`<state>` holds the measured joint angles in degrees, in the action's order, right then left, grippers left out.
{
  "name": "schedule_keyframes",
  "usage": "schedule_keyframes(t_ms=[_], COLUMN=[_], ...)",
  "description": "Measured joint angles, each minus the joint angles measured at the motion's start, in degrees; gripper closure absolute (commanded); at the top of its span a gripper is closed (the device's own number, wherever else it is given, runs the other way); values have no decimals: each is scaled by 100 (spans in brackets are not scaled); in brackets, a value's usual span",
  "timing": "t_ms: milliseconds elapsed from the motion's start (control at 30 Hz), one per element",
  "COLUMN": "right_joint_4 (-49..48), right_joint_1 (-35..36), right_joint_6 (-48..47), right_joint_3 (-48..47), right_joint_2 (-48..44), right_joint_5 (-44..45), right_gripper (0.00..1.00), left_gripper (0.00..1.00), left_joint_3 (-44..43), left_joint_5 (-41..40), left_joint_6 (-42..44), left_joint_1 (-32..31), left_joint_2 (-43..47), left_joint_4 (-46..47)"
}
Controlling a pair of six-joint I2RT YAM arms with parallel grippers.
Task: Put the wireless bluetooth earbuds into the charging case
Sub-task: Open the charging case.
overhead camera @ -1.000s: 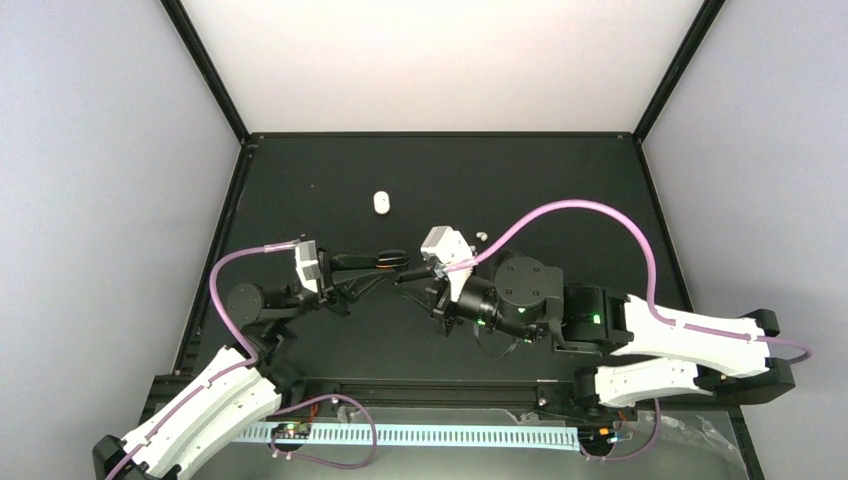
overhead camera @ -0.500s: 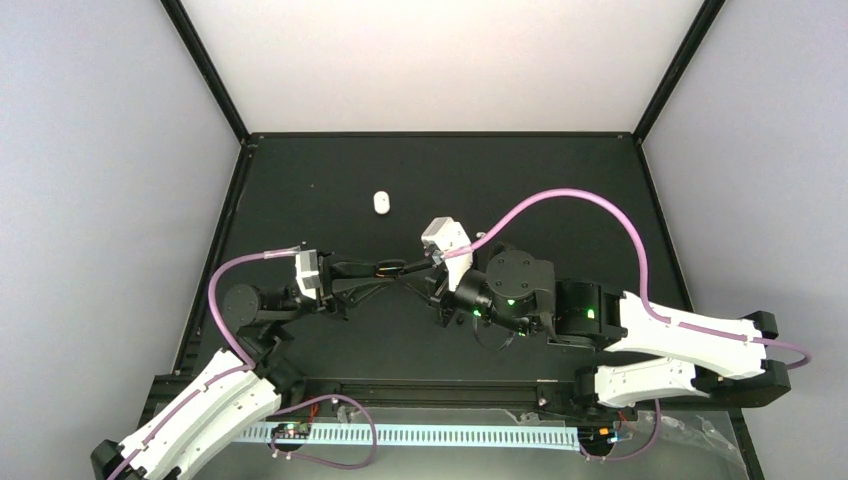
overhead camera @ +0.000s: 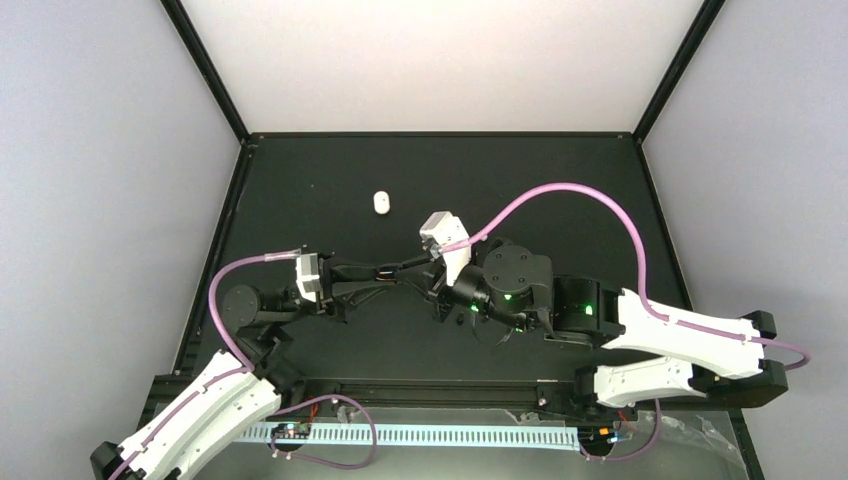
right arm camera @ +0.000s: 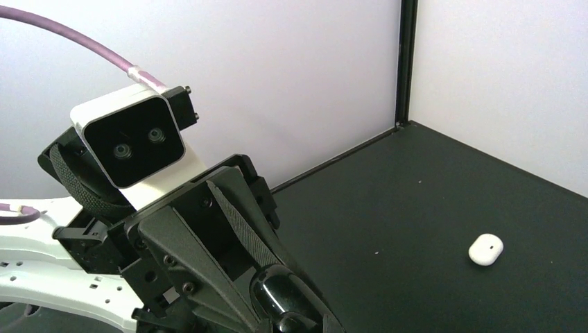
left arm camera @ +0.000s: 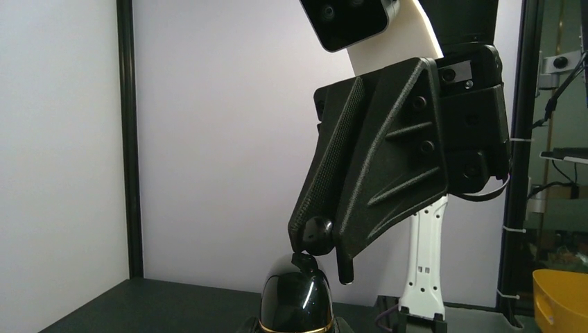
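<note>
The left gripper [overhead camera: 372, 271] clamped the black case [left arm camera: 298, 294] near mid-table, long axis upright, domed end up. The right gripper [overhead camera: 414, 264], fingers narrow, met it from above. A white oblong [overhead camera: 381, 202] lay well apart, farther back. Pinched at the right tips, a black earbud [left arm camera: 317, 234] pointed its stem down onto the dome.

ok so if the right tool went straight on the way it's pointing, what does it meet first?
The glossy black charging case gripped in the left tool. The right tool, pinching what looks like a black earbud, points at its top, nearly touching.
</note>
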<state>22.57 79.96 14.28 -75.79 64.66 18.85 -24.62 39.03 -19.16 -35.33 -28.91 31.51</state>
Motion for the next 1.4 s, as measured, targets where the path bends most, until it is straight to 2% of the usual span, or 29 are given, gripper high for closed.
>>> schedule_keyframes(t_ms=[567,1400], right_joint_4=[24,107], right_joint_1=[-2,-127], right_joint_6=[0,236], right_joint_3=[44,50], right_joint_2=[-39,42], right_joint_5=[-315,-61], right_gripper=[99,99], left_gripper=[99,98], left_joint_3=[-4,-33], left_joint_5=[-343,-249], left_joint_6=[133,306], left_joint_1=[-2,13], left_joint_2=[131,127], left_joint_4=[-188,-264])
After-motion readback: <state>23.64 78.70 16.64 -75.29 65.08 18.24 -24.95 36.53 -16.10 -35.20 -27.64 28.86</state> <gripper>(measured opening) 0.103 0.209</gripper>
